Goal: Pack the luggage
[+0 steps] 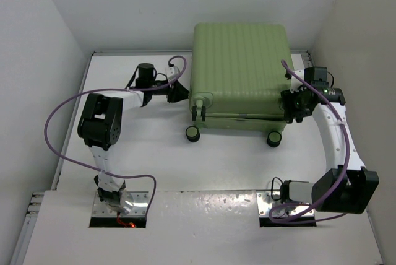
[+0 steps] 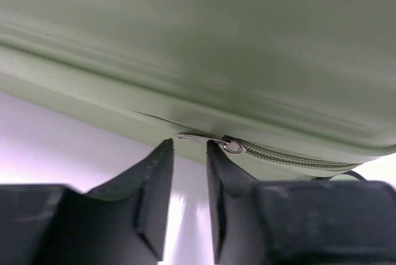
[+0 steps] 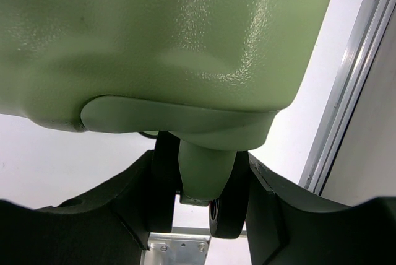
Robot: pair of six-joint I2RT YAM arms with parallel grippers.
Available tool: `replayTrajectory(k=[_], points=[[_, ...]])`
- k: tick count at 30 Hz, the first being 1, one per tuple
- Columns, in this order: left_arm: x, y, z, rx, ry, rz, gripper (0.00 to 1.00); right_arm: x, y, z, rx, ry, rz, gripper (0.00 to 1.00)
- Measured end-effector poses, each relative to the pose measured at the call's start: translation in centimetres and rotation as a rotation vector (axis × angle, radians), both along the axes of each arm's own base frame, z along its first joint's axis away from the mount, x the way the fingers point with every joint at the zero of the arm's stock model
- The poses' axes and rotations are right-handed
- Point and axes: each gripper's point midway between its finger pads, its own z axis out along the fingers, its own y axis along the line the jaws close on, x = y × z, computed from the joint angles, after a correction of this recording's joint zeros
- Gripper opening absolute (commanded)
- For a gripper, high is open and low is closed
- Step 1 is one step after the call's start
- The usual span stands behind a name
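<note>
right tool (image 3: 199, 158) clamping luggage (image 1: 238, 73) wheel (image 3: 226, 218), left tool (image 2: 189, 143) at zipper pull (image 2: 204, 139)

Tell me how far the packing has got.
Done: the luggage lies shut, lid down. In hand: the right gripper clamps a wheel, apparently steadying it; the left gripper, only slightly open, is lined up on the zipper pull. Left: zipping; the seam beyond the pull looks unzipped, though blurred.

— What sort of place is it?
— A robotics lab cell: a white table (image 1: 161, 160) boxed in by white walls (image 1: 49, 30), two robot arms (image 1: 99, 122) bolted to metal plates (image 1: 139, 203) at its edge.
</note>
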Motion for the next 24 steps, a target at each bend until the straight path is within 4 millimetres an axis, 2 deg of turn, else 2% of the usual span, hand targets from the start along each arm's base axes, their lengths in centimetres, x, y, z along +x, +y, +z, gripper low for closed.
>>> replayTrajectory(k=[5, 6, 9, 11, 12, 14, 24], points=[[-0.3, -0.2, 0.2, -0.012, -0.001, -0.02, 0.13, 0.0, -0.1, 0.0, 0.0, 0.0, -0.002, 0.0], [-0.4, -0.2, 0.3, -0.013, -0.004, -0.026, 0.07, 0.0, -0.1, 0.0, 0.0, 0.0, -0.002, 0.0], [-0.6, -0.3, 0.3, -0.011, -0.025, -0.05, 0.03, 0.0, -0.2, 0.0, -0.004, -0.002, 0.0, 0.0], [-1.0, -0.3, 0.0, -0.001, -0.043, -0.082, 0.14, 0.0, -0.3, 0.0, -0.006, -0.002, 0.002, 0.0], [-1.3, -0.3, -0.1, 0.008, -0.049, -0.098, 0.27, 0.0, -0.3, 0.0, -0.006, -0.002, 0.003, 0.0], [-1.9, -0.3, -0.5, 0.019, -0.058, -0.131, 0.36, 0.0, -0.3, 0.0, -0.006, -0.002, 0.004, 0.0], [-3.5, -0.6, -1.6, 0.045, -0.074, -0.199, 0.62, 0.0, -0.3, 0.0, -0.006, -0.002, 0.004, 0.0]])
